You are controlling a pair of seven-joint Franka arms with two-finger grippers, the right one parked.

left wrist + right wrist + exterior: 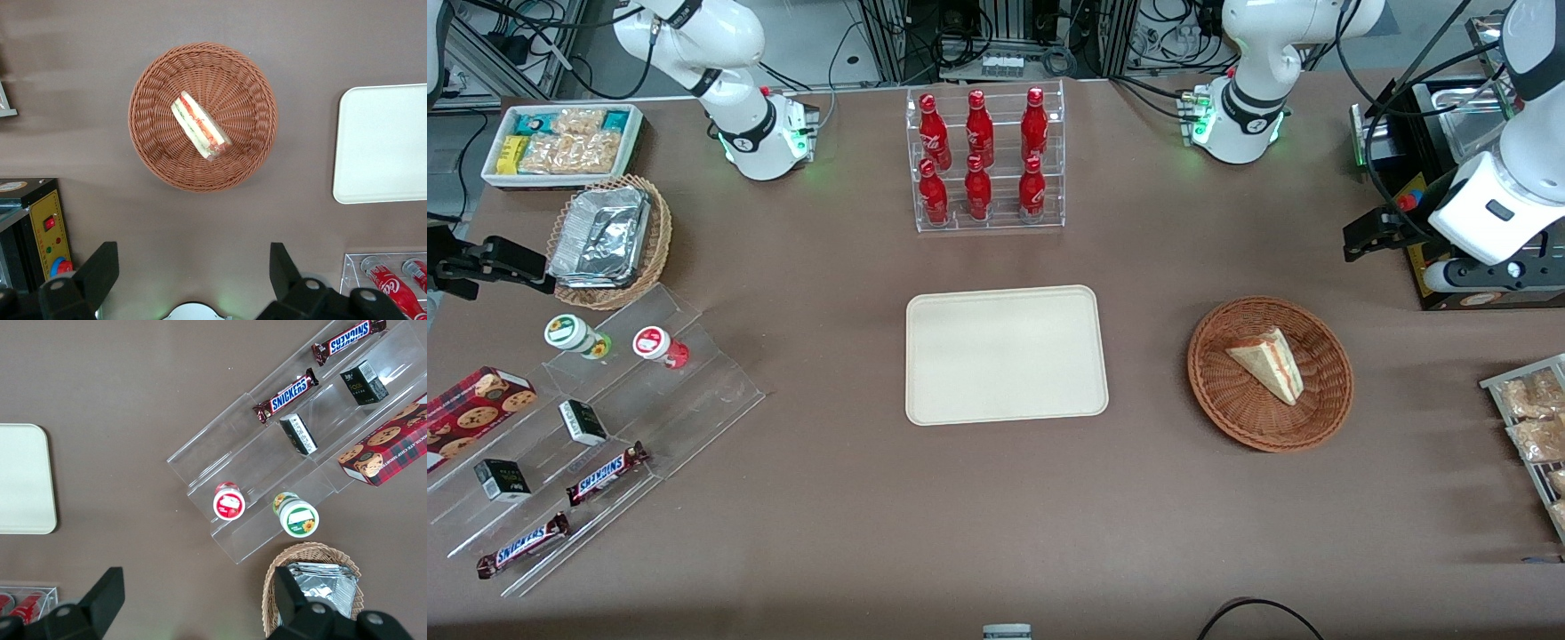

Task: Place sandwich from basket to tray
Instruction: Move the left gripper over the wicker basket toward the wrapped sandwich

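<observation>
A: What's hidden or cut off here?

B: In the front view the end effector (1371, 238) is a dark shape near the worktop's edge at the working arm's end, and its fingers can't be told apart there. In the left wrist view only the two dark fingers (100, 270) show, with the rest cut by the frame. The bagged snacks (1534, 418) at that same end run off the frame, and only a corner of the black control box (37, 227) shows from the wrist.

A: And the end effector's state?

B: Spread wide, with nothing between the fingers; bare brown worktop (996, 516) shows in the gap.

A: Where's the sandwich?

B: The sandwich (1269, 362) lies in the basket (1227, 418), on its side near the middle, its red, orange and green filling edge visible from the wrist camera. The basket stands on the worktop beside the tray (1005, 356), toward the working arm's end, apart from it.

A: Relative to the end effector?

B: Well apart. The end effector hangs above the worktop, farther from the front camera than the basket and closer to the working arm's end. From the wrist, the sandwich sits ahead of the open fingers, not between them.

A: The tray?

B: Around the worktop's middle, nearer the front camera than the bottle rack (985, 160).
</observation>
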